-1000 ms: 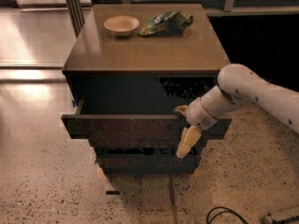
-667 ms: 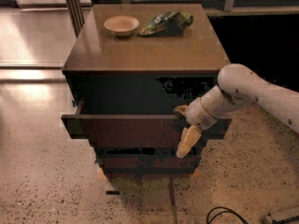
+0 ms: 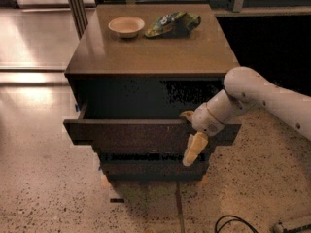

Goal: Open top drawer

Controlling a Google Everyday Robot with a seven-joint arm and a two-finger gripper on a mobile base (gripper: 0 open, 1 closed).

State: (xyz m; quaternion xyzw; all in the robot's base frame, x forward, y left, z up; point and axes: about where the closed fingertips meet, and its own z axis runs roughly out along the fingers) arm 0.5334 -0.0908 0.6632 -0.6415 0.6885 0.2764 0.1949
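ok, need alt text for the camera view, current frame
A white robot arm's gripper is at the right end of the front of the top drawer, which stands partly pulled out of a dark wooden cabinet. A small bowl and a green snack bag lie side by side on the cabinet top.
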